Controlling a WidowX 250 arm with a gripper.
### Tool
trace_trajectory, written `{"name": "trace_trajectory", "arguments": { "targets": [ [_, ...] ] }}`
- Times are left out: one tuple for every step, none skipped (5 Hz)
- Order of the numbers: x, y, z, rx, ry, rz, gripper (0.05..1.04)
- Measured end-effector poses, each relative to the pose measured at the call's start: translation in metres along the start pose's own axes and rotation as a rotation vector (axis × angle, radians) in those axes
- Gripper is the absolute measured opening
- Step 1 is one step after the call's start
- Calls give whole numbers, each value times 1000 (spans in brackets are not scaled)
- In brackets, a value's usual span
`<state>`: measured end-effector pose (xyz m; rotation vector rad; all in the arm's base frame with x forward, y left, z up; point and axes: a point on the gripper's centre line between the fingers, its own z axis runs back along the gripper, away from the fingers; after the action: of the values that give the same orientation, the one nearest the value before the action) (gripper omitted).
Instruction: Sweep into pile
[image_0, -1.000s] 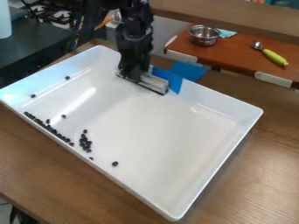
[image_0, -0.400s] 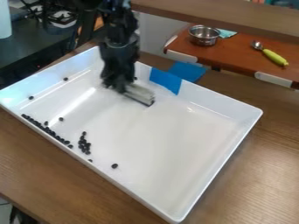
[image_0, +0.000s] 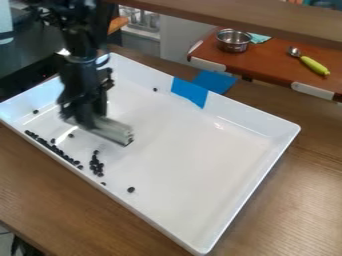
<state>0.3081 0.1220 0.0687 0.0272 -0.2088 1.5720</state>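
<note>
Black beans (image_0: 97, 164) lie mostly near the lower-left wall of the tray (image_0: 200, 160); we expect them light, hard, prone to rolling. Our gripper (image_0: 84, 119) is clamped on the pale sweeper (image_0: 111, 129), likely stiff, best held by its top.

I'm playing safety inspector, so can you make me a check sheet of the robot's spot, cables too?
Surface: white tray on a wooden table
Job's things: small black bits, a row along the near-left wall, a bunch beside it, a few strays
Clutter: blue tape on the tray's far wall
Gripper: over the tray's left part, holding a grey bar
Cables: dark loop by the arm, maybe a cable
Surroundings: metal bowl and green-handled spoon on a reddish-brown surface
</note>
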Motion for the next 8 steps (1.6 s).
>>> {"name": "trace_trajectory", "arguments": {
  "targets": [
    [4, 27, -1, 9, -10, -31, 365],
    [1, 21, 0, -42, 2, -41, 365],
    [-15, -6, 13, -122, 8, -79, 365],
    [-35, -35, 28, -136, 56, -82, 365],
    [-74, -48, 28, -106, 100, -168, 365],
    [-107, -51, 27, -96, 110, -245, 365],
    [-131, -54, 15, -72, 88, -313, 365],
    [-143, -60, -1, -39, 36, -353, 430]
  ]
}}
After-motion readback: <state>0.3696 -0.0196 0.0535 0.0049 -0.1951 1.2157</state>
